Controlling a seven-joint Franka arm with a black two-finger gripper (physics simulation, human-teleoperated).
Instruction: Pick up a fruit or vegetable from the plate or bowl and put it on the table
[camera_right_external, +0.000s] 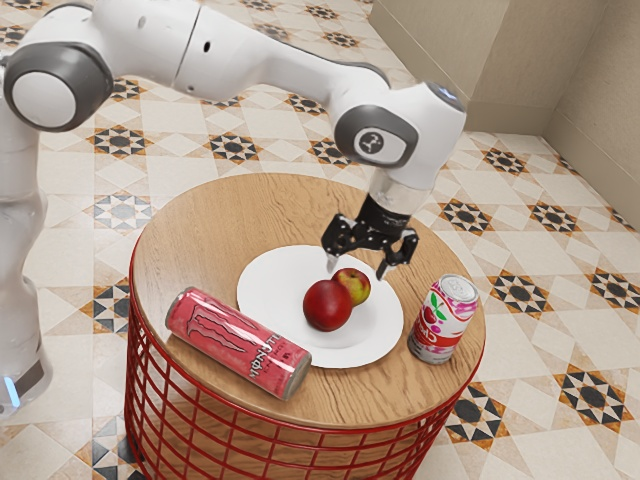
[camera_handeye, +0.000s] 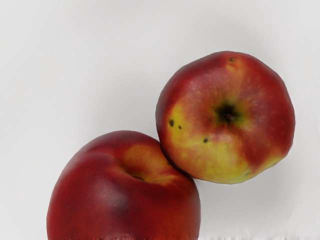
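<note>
While hovering over the plate (camera_right_external: 265, 288) in the exterior view, holding the gripper (camera_right_external: 358, 269) wide open and empty, with a yellow-red apple (camera_right_external: 354, 287) and a dark red fruit (camera_right_external: 327, 306) on the plate, a pink can (camera_right_external: 238, 342) lying beside it and a cherry can (camera_right_external: 443, 320) upright just beside it. Now, in the wrist view, looking down on both fruits, touching each other on the plate.

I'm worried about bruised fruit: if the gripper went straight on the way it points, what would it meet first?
Probably the apple with the yellow patch, below the open gripper; depth is unclear, so the nectarine beside it might come first.
</note>
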